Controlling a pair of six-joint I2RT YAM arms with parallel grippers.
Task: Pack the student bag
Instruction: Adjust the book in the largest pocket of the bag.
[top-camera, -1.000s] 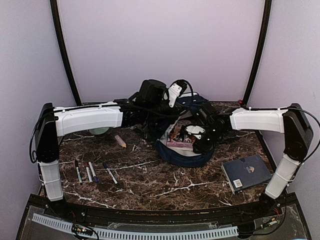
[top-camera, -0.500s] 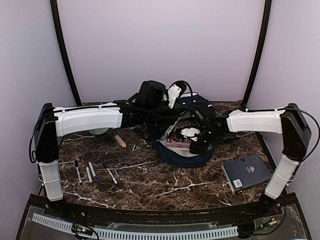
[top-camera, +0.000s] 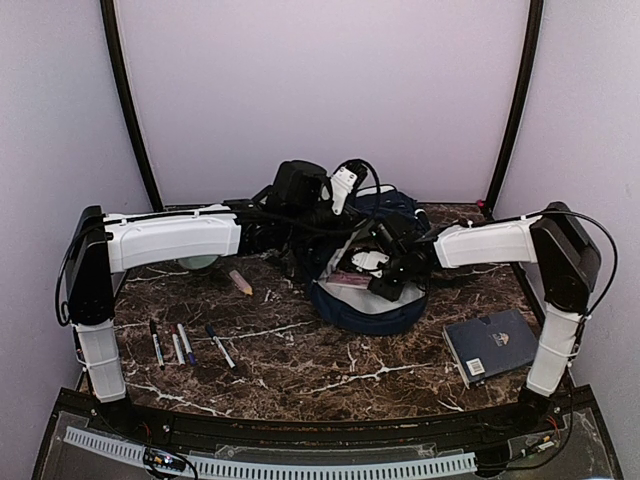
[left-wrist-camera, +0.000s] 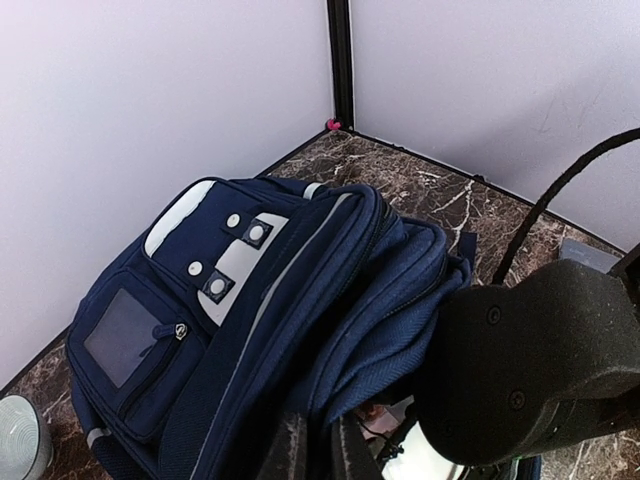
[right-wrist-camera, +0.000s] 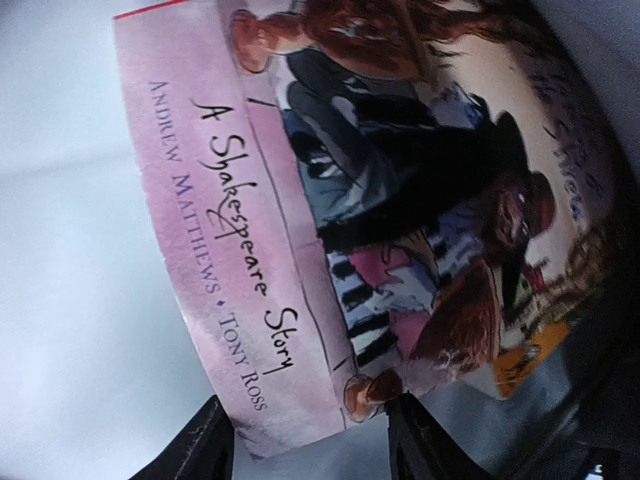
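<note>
**A:** Pack job status? Where's the backpack?

**B:** The backpack (top-camera: 362, 312) sits centre-back on the table, main compartment gaping upward. The left arm (top-camera: 175, 240) and right arm (top-camera: 500, 240) both reach in over it.

**A:** What's going in?

**B:** An illustrated paperback (right-wrist-camera: 330, 200) with a pink title band. It's down inside the opening, lying on a pale surface, as far as the right wrist view shows.

**A:** Grippers?

**B:** The left gripper (left-wrist-camera: 322, 455) is closed, pinching what looks like rim fabric by the zip. The right gripper (right-wrist-camera: 310, 445) has its jaws apart, straddling the paperback's end. Can't tell if the pads touch it.

**A:** So which step?

**B:** Reads as dropping the paperback off in the bag. The next move probably needs the right arm to push the paperback deeper in. It shouldn't snag fabric or drag the book back out, then it can go for another item. The left pinch looks like what props the mouth open, so it shouldn't let go yet.

**A:** Surroundings?

**B:** Pale lilac walls (top-camera: 320, 90), with black poles (top-camera: 125, 100) in the back corners. The table (top-camera: 300, 375) is dark brown marble pattern with white veins. A blue hardcover (top-camera: 492, 345) lies front right, near the right arm's base. A row of pens (top-camera: 183, 343) lies front left, with a short pencil-like stub (top-camera: 240, 282) behind them. A round pale object (top-camera: 200, 263) is half hidden under the left arm. Can't tell what it is.
</note>
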